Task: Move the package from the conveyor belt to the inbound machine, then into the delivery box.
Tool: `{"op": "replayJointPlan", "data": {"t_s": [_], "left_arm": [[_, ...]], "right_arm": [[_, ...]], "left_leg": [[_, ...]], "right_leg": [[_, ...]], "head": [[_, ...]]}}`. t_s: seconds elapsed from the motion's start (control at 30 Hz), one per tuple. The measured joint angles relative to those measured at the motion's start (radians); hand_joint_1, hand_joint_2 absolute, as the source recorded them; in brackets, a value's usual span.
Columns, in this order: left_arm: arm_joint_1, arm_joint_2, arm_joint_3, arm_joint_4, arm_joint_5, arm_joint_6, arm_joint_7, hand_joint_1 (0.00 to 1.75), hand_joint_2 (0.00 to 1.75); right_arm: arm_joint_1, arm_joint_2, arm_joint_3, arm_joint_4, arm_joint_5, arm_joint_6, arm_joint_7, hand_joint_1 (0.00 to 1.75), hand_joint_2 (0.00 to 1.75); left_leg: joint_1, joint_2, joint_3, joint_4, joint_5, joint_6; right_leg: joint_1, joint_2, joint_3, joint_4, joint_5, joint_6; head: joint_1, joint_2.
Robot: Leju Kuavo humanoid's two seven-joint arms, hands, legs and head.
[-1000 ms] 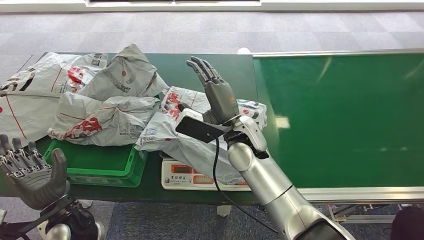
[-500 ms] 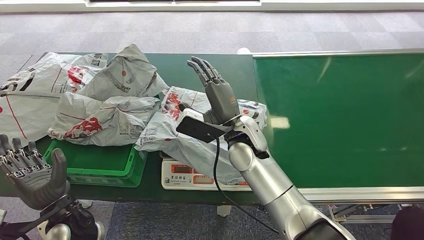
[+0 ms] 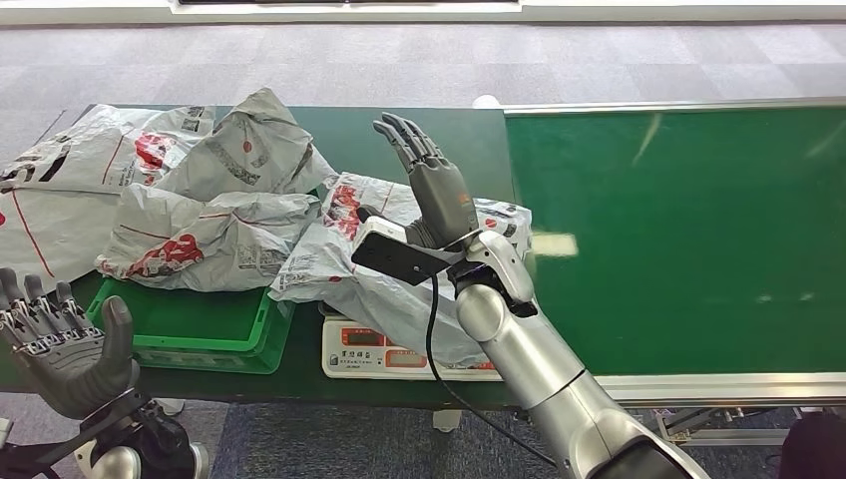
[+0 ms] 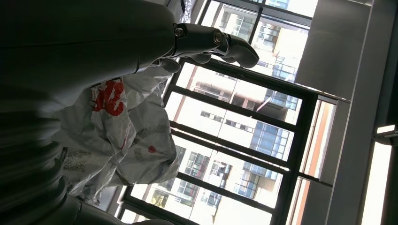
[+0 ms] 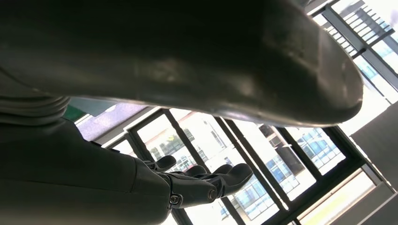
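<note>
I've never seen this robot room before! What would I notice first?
Probably the right hand, raised open with fingers up, above a grey package lying over the scale. Next, the heap of grey bags spilling over the green crate on the left, and the bare green conveyor on the right.

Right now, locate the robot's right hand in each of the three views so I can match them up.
Head view: the right hand is raised, fingers apart, above the grey package lying on the scale.
Right wrist view: the right hand is low in the picture, against bright windows.
Left wrist view: the right hand is not in it.
Shared landmark: the windows in both wrist views.
</note>
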Motion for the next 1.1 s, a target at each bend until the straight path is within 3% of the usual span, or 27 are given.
{"op": "replayJointPlan", "data": {"t_s": [1.1], "left_arm": [[0.000,0.000,0.000,0.000,0.000,0.000,0.000,0.00,1.75]], "right_arm": [[0.000,0.000,0.000,0.000,0.000,0.000,0.000,0.00,0.00]], "left_leg": [[0.000,0.000,0.000,0.000,0.000,0.000]], "right_leg": [[0.000,0.000,0.000,0.000,0.000,0.000]], "head": [[0.000,0.000]]}}
